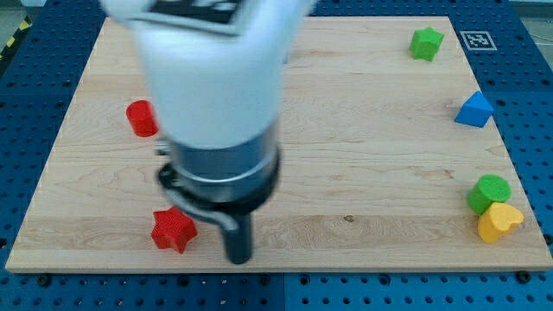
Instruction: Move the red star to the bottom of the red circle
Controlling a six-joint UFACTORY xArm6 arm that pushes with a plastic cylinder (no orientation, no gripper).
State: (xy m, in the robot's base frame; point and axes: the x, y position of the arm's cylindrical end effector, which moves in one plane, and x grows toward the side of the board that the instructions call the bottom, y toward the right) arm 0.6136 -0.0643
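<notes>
The red star (174, 230) lies near the board's bottom edge at the view's left. The red circle (141, 118) stands higher up on the left, partly hidden by the arm's body. My tip (238, 258) is the dark rod's lower end, just to the right of the red star and a small gap away from it. The arm's white and dark body (216, 112) fills the middle left of the view and hides the board behind it.
A green star (426, 42) sits at the top right. A blue triangle-like block (474, 110) is at the right edge. A green cylinder (489, 193) touches a yellow heart-like block (499, 221) at the lower right. The wooden board (363, 155) lies on a blue perforated table.
</notes>
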